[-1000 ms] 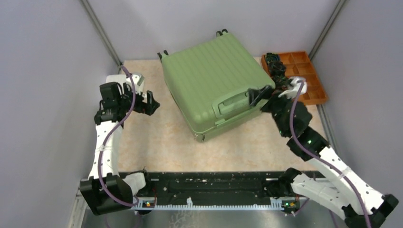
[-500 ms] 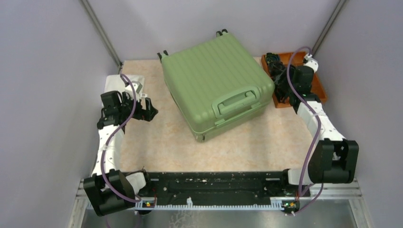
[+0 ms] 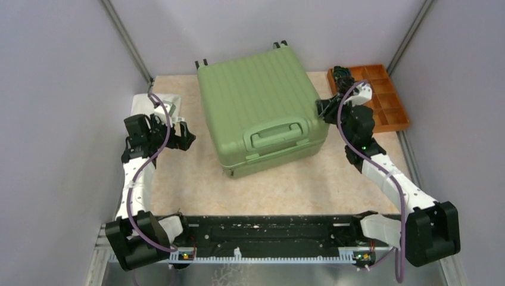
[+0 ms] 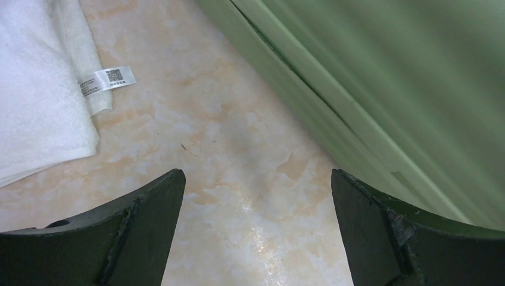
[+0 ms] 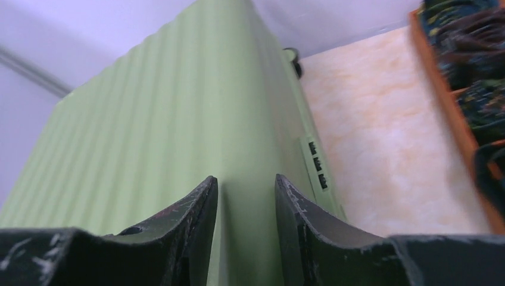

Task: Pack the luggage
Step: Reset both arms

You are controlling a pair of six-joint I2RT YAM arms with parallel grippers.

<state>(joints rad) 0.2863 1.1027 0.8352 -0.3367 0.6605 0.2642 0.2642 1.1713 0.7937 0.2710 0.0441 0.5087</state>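
The luggage (image 3: 262, 104), a light-green ribbed hard-shell suitcase, lies shut and flat on the table with its handle (image 3: 276, 132) facing the near side. In the right wrist view its ribbed shell (image 5: 149, 131) fills the left half. My right gripper (image 3: 322, 109) sits at the suitcase's upper right edge. Its jaws (image 5: 245, 179) stand a narrow gap apart, with only the green shell showing between them. My left gripper (image 3: 189, 136) hovers left of the suitcase, wide open (image 4: 256, 176) over bare tabletop, beside the shell's side (image 4: 387, 77).
A folded white towel (image 3: 159, 102) with a label lies at the far left, by the left arm (image 4: 36, 89). An orange compartment tray (image 3: 393, 116) holding dark cables (image 3: 342, 77) stands at the back right (image 5: 443, 83). Grey walls close in on three sides.
The right arm came back from the orange tray to the suitcase's right edge and its jaws narrowed. The suitcase has turned and shifted leftward. The left arm has barely moved.
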